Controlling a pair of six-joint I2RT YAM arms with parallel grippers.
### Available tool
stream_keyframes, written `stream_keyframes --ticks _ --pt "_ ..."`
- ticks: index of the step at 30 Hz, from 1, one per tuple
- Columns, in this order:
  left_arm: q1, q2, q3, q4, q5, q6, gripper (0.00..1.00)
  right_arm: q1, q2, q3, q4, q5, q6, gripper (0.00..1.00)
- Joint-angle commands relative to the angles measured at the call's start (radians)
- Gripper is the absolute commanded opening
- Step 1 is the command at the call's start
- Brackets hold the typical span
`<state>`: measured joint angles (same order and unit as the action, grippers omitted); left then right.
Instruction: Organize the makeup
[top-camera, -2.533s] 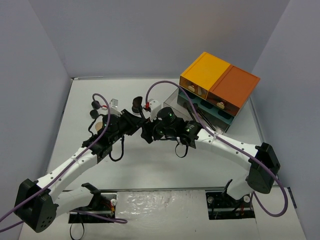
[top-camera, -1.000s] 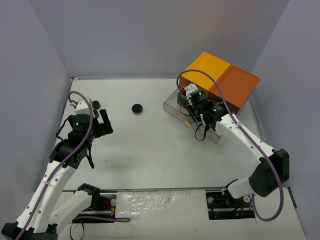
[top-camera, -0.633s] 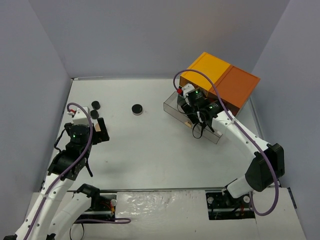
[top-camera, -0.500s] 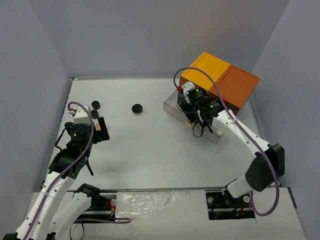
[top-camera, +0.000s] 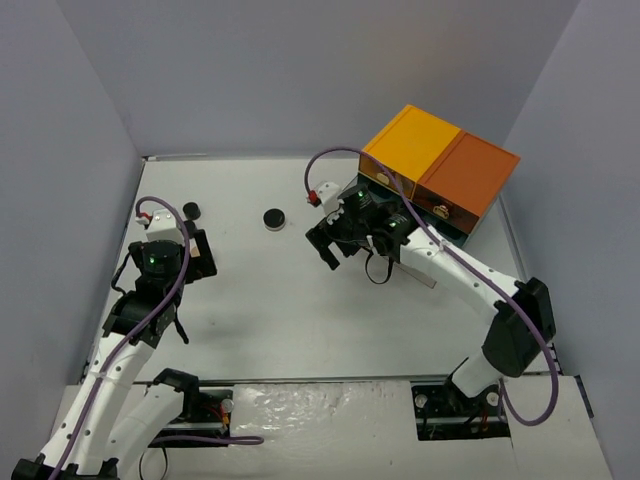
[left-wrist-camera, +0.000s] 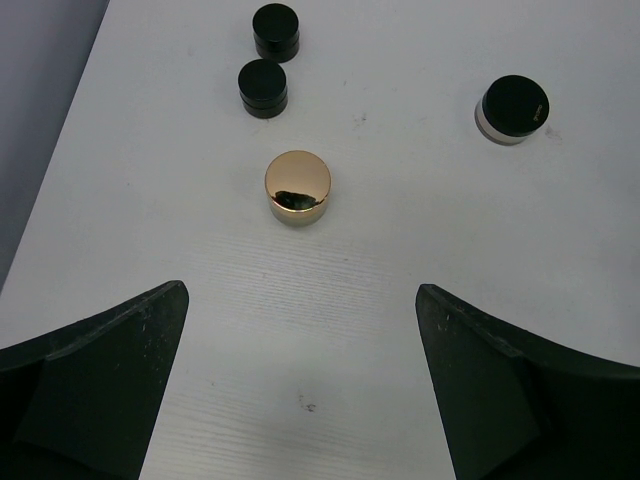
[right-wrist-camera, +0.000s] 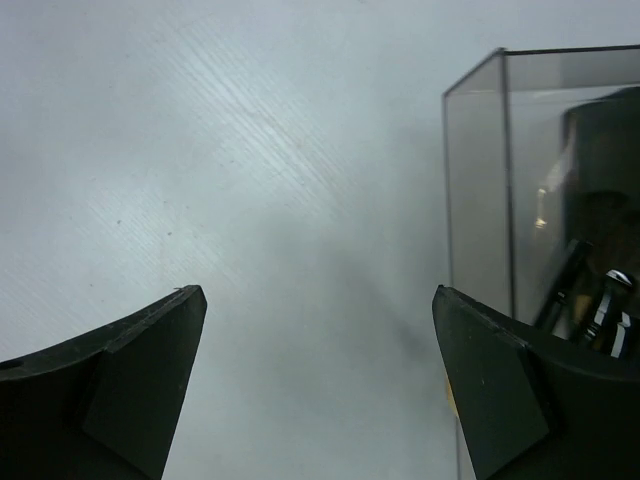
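Desk (left-wrist-camera: 420, 210) carrying two small black jars (left-wrist-camera: 263, 87), one larger black-lidded jar (left-wrist-camera: 512, 106) and one tan compact (left-wrist-camera: 297, 186); left claw (left-wrist-camera: 300, 292) and right claw (right-wrist-camera: 318, 292) both released, holding nothing.

**Overhead view.** Illumination is diffuse and even, arriving from above. The white matte counter (top-camera: 300, 310) renders bright without clipping, and the shadows cast on it are faint and soft-edged. The plain grey-blue walls (top-camera: 300, 80) at 12 o'clock read darker. Focus is sharp across the frame.

**Left wrist view.** Exposure is bright and focus is crisp toward 12 o'clock. The round gold-topped compact (left-wrist-camera: 297, 186) carries a dark mirror reflection on its lid. The left end effector (left-wrist-camera: 301, 295), at 7 and 5 o'clock, is underexposed black with little surface detail.

**Right wrist view.** This view is dimmer and greyer. A broad, soft shadow lies at centre. The smoked transparent plastic box (right-wrist-camera: 480, 180) at 3 o'clock shows small bright glints, and its contents are murky.
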<state>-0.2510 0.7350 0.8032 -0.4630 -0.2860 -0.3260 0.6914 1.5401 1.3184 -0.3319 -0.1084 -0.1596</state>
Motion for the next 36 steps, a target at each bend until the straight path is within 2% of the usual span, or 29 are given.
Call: stream_keyframes --ticks 1,6,13,20,27,36 --pt "0.012 0.014 0.021 0.060 0.001 -0.003 0.97 -0.010 0.101 0.009 0.075 -0.069 0.016 0.94" --pt "0.013 0.021 0.022 0.058 0.004 -0.002 0.97 -0.073 0.157 0.024 0.096 -0.026 -0.004 0.95" --pt "0.017 0.027 0.022 0.056 -0.001 -0.002 0.97 -0.152 0.167 0.067 0.096 0.160 -0.037 0.95" --pt "0.023 0.036 0.026 0.049 -0.004 -0.005 0.97 -0.213 0.215 0.108 0.099 0.274 -0.056 0.96" --pt "0.027 0.032 0.027 0.046 -0.004 -0.007 0.97 -0.231 0.266 0.127 0.137 0.376 -0.030 0.97" --pt "0.032 0.029 0.027 0.046 -0.001 -0.007 0.97 -0.231 0.256 0.082 0.201 0.542 -0.020 1.00"
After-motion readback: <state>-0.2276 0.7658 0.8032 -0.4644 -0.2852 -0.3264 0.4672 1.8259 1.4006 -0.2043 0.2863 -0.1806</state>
